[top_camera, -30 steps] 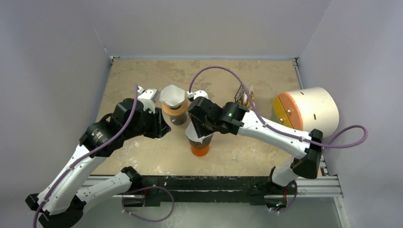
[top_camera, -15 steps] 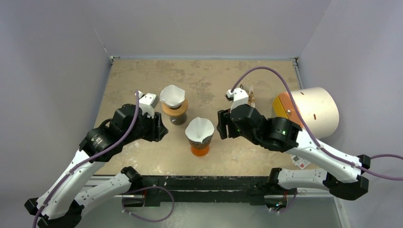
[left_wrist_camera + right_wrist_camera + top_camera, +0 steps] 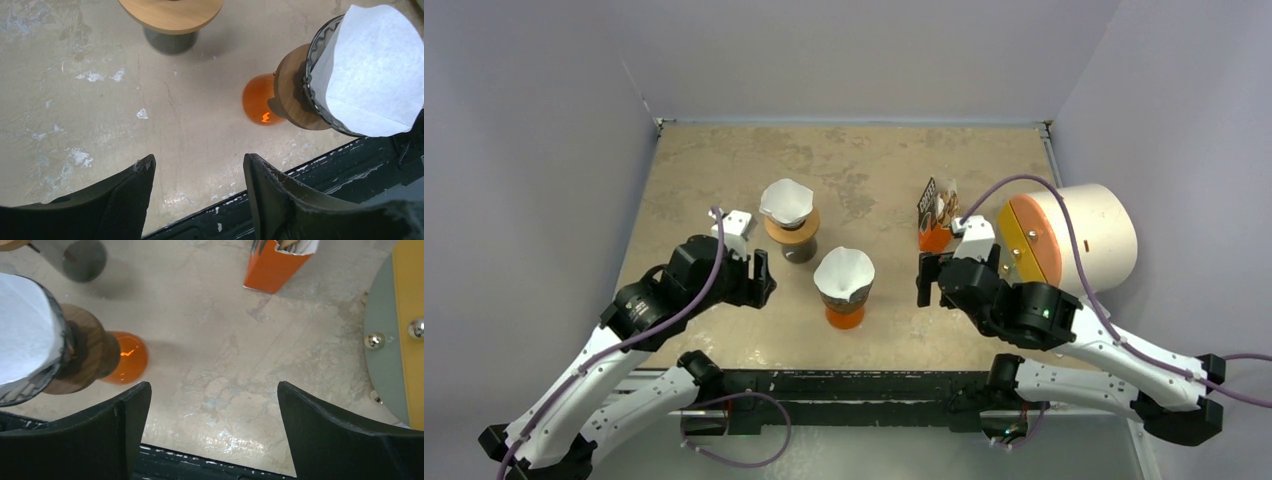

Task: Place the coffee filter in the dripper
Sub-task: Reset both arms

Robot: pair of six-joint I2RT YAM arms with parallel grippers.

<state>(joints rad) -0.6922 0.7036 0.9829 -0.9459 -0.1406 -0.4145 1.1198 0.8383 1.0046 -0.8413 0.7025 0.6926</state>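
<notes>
The filter (image 3: 375,75) sat in the dripper (image 3: 290,95); left gripper (image 3: 198,165) was part open and right gripper (image 3: 214,390) gaped wide, both empty. The box's (image 3: 936,214) print was unreadable.

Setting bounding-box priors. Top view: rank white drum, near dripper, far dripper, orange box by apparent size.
1. White drum, clearly largest.
2. Near dripper and far dripper: look about alike, so not ranked against each other.
3. Orange box, smallest.
</notes>
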